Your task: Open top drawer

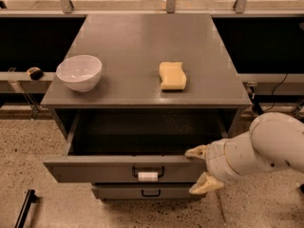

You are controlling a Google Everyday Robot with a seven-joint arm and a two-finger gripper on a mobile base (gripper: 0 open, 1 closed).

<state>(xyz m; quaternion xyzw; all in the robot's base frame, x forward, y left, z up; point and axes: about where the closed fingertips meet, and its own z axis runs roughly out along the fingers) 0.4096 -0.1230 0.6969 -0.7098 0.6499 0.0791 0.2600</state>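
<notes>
The top drawer [95, 169] of the grey cabinet is pulled well out, and its dark inside looks empty. Its black handle [148, 172] carries a small white tag. My gripper [201, 169] is at the right end of the drawer's front panel. One cream fingertip [194, 151] rests over the panel's top edge and the other [203, 186] sits below it, so the fingers straddle the panel.
A white bowl [79, 72] and a yellow sponge [172, 75] sit on the cabinet top [142, 37]. A lower drawer [149, 192] with a plain black handle shows beneath. Speckled floor lies around the cabinet. A black bar [24, 212] lies at the bottom left.
</notes>
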